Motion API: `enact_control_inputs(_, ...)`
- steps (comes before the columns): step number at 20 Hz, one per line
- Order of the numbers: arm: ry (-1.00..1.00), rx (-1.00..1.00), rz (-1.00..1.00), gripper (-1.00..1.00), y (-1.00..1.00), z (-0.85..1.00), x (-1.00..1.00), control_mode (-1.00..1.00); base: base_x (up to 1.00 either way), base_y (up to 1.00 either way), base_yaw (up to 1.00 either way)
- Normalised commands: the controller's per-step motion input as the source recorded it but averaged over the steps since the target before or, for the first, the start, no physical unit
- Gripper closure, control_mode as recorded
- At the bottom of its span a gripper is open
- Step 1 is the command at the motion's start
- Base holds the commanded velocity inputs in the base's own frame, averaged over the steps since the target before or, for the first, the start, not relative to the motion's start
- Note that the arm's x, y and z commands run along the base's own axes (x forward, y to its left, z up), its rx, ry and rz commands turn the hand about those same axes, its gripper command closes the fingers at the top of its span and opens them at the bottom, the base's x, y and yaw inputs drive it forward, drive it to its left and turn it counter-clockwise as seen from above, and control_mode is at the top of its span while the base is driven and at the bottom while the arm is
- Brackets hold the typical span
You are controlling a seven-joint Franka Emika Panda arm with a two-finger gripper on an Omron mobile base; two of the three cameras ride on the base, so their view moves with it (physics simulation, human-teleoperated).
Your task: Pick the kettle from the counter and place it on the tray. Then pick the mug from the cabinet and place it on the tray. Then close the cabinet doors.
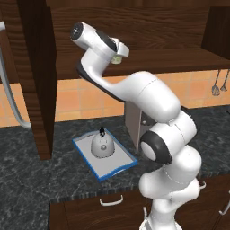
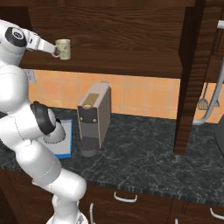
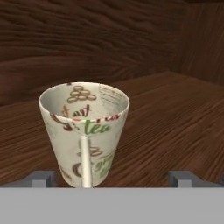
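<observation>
Kettle (image 1: 102, 144) stands upright on the tray (image 1: 119, 166), which lies on the counter (image 1: 31, 175) just left of the grey coffee machine (image 2: 94, 114); the first step of the task is judged complete. Work now in hand is the second step, the pick of the mug (image 3: 84, 131) from the cabinet (image 2: 122, 35).

Position of the mug: upright on the inner shelf (image 3: 175, 113) of the cabinet, near its front edge, handle turned toward the hand camera; the printed pattern and lettering are legible inside the rim. In the right base view the mug sits directly at the end of the raised arm; in the left base view it is largely hidden behind the wrist.

State of the gripper (image 3: 114, 179): jaws spread wide, one finger tip low on either side of the mug's base; neither tip appears to touch the mug; nothing is pinched.

Next move, as judged: a short advance so the body of the mug lies squarely between the fingers, then closure on the walls; the handle faces the palm and may obstruct a deep approach. Afterwards a lift clear of the shelf and a descent to the free part of the tray beside the kettle. Cabinet doors (image 1: 38, 76) stand open; closing is not yet done.
</observation>
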Motion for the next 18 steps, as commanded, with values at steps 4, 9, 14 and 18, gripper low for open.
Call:
enact_control_inputs(4,0.00,0.01,-0.10,1.00,0.00,-0.05,0.02,-1.00,0.00,0.00,0.00)
enact_control_inputs(9,0.00,0.00,-0.07,1.00,-0.06,0.00,0.00,-1.00,0.00,0.00,0.00)
enact_control_inputs(14,0.00,0.00,0.03,1.00,-0.10,0.00,-0.12,-1.00,0.00,0.00,0.00)
enact_control_inputs(18,-0.05,0.00,0.26,1.00,-0.03,0.00,-0.09,-1.00,0.00,0.00,0.00)
